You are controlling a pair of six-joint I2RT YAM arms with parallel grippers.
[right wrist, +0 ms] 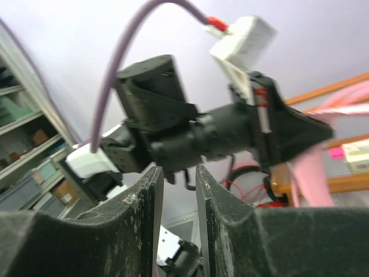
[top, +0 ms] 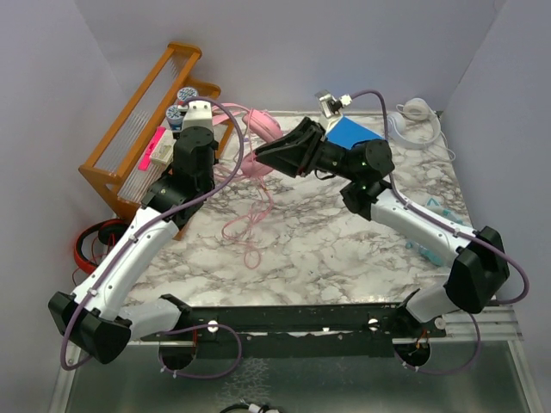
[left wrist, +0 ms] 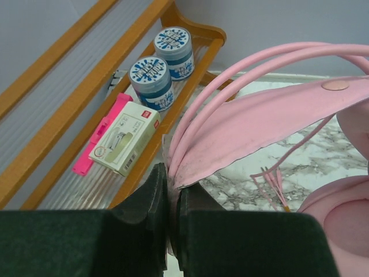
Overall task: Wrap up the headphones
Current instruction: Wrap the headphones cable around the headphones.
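Headphones (left wrist: 259, 127): pink band pinched by left gripper (left wrist: 172, 182) | right gripper (right wrist: 177, 179): jaws apart

The headphones (top: 263, 129) sit in the left end effector (left wrist: 172, 184), with the right end effector (top: 263, 153) just to their right. Further left, a rack (left wrist: 190, 26) holds tins (left wrist: 153, 78) and a box (left wrist: 124, 138). Their cable (top: 250, 219) lies nearer, on the tabletop (top: 327, 249).

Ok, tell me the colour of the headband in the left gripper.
Pink; the headband held by the left gripper shows best in the left wrist view.

Soft, even light is given; shadows are faint. In the right wrist view the other arm is blurred.
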